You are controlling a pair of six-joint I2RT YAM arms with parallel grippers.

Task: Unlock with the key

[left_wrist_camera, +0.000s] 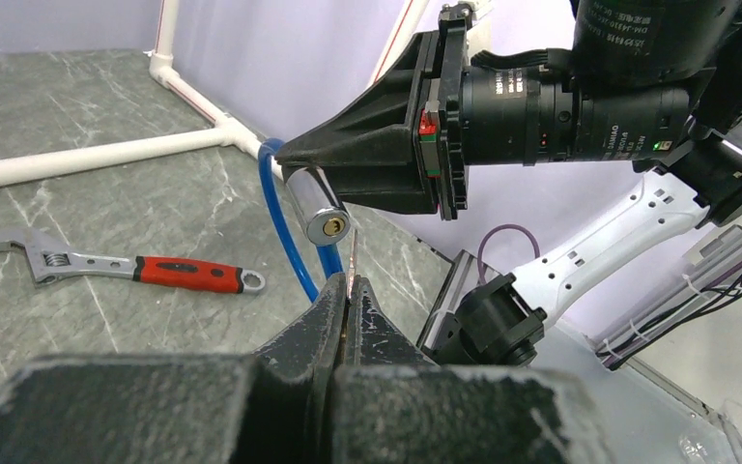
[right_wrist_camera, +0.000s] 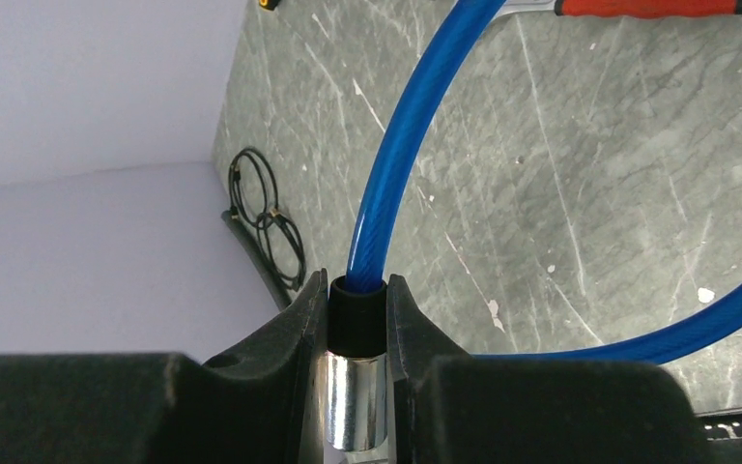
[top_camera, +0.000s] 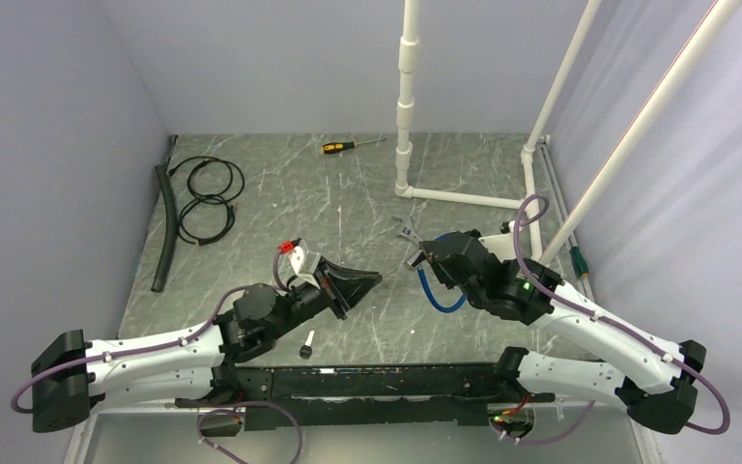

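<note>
My right gripper is shut on the lock, a shiny metal cylinder with a black collar on a blue cable. In the left wrist view the lock is held above the table with its brass keyhole face turned toward me. My left gripper is shut on the key, whose thin blade is seen edge-on. The key's tip is just below and right of the keyhole, apart from it. In the top view the left gripper and right gripper face each other at mid-table.
A red-handled adjustable wrench lies beyond the lock. A white pipe frame stands at the back right. A screwdriver, coiled black cables and a black hose lie at the back left. A small black-tipped part lies near my left arm.
</note>
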